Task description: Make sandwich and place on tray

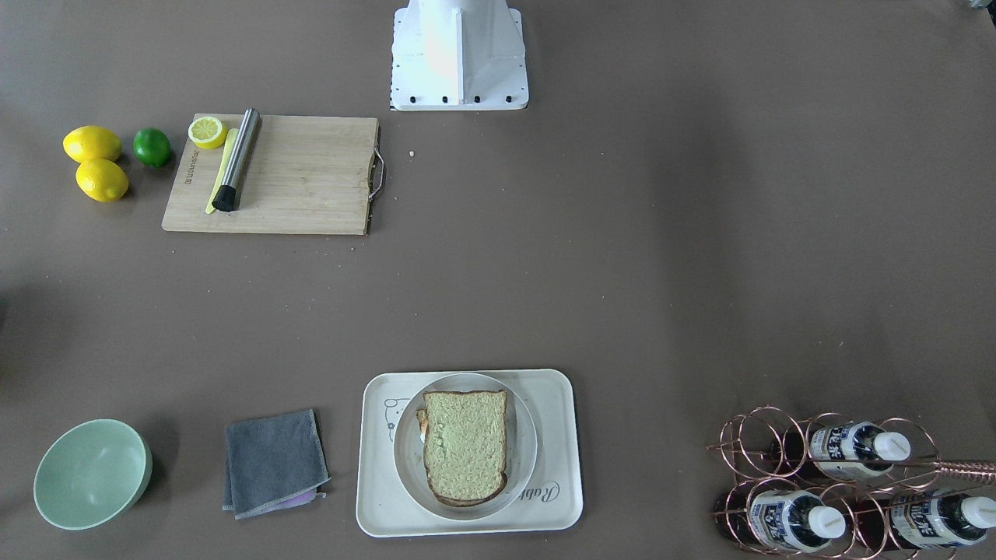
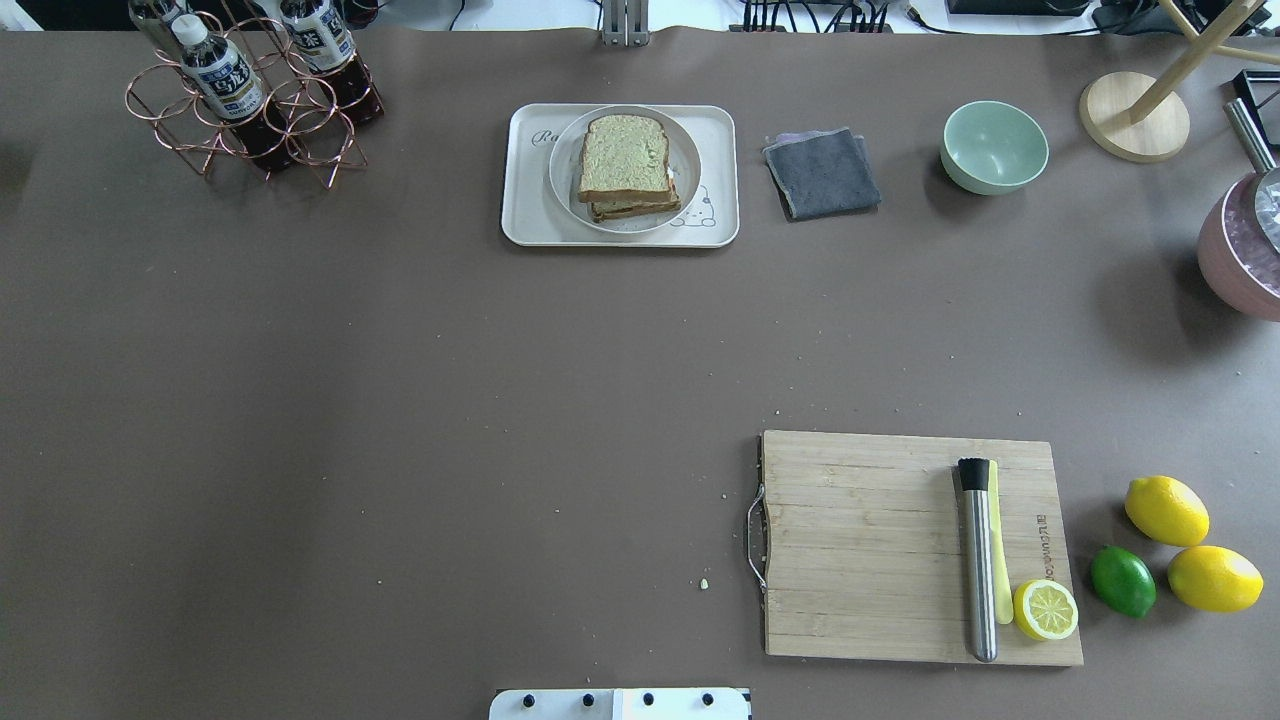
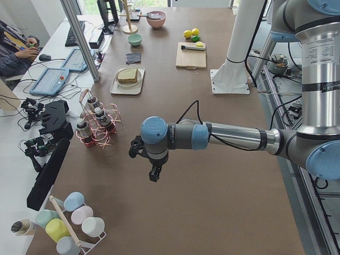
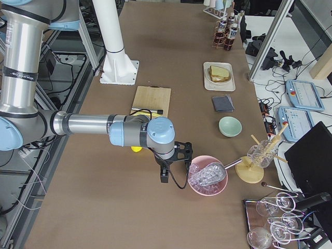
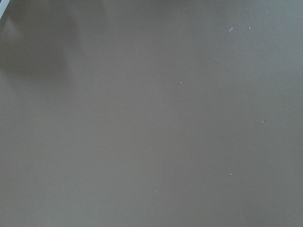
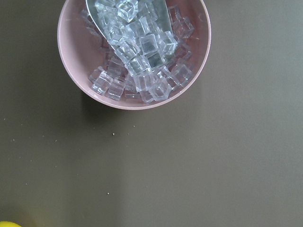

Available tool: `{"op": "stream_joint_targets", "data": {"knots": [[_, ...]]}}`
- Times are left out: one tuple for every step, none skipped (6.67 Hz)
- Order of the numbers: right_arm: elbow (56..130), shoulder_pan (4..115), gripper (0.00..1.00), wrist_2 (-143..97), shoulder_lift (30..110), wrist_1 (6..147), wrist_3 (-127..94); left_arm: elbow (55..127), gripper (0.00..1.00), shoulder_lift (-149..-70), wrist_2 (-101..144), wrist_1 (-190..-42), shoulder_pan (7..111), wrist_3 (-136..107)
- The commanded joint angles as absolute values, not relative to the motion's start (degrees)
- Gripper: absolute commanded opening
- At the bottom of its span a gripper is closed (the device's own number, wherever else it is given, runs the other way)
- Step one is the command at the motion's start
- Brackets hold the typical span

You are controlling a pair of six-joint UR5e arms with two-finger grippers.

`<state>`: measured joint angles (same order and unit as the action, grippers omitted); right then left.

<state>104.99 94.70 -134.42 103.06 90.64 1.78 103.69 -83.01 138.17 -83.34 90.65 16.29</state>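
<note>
The brown paper-covered counter (image 2: pixel 400 400) fills most of the room, with side desks of tablets and cables along one edge and a seated operator (image 3: pixel 16 50) at the far corner; the white robot base (image 1: pixel 459 54) stands at the counter's long edge. The left arm reaches out low over bare counter, its pincer (image 3: pixel 154 174) pointing down, and it is open; the right arm stretches over the other end, its pincer (image 4: pixel 165 178) hanging just beside a pink bowl (image 6: pixel 71 42) heaped with ice cubes (image 6: pixel 142 52), and it is open too.

Across from the base lies the cream tray (image 2: pixel 525 200); a round white plate (image 2: pixel 690 160) sits on it, and the sandwich (image 2: pixel 622 155) rests on that plate, top slice slightly askew over the lower one. A wooden cutting board (image 2: pixel 860 550) lies nearer the base, carrying a steel rod (image 2: pixel 977 570) and a lemon half (image 2: pixel 1045 609); two lemons (image 2: pixel 1166 510) and a lime (image 2: pixel 1122 580) lie just beside it. A copper wire rack (image 2: pixel 250 125) holds bottles; a pale green bowl (image 2: pixel 993 148) and a folded grey cloth (image 2: pixel 822 172) lie to one side of the tray; crumbs (image 2: pixel 704 583) dot the paper.
</note>
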Motion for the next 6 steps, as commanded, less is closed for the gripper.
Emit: {"op": "stream_joint_targets", "data": {"knots": [[104.94,94.75,1.00,-133.78,102.66,90.53,1.32,104.06,0.96,-82.80,137.99,-83.32,90.88,16.52],[105.99,94.83,1.00,-133.86,102.74,90.61,1.23,105.02,0.96,-82.79,138.08,-83.23,91.05,15.91],[104.78,94.75,1.00,-133.86,102.66,90.70,1.23,106.33,0.96,-82.97,138.08,-83.15,91.14,15.82],[105.37,94.83,1.00,-134.03,103.44,90.62,1.32,105.74,0.96,-83.06,137.90,-83.14,91.23,15.21],[104.86,94.75,1.00,-133.60,103.45,90.44,1.41,105.65,0.97,-82.62,138.16,-83.23,91.49,14.07],[104.16,94.75,1.00,-134.12,103.53,90.44,1.49,107.04,0.97,-81.57,138.60,-83.67,93.15,12.06]]}}
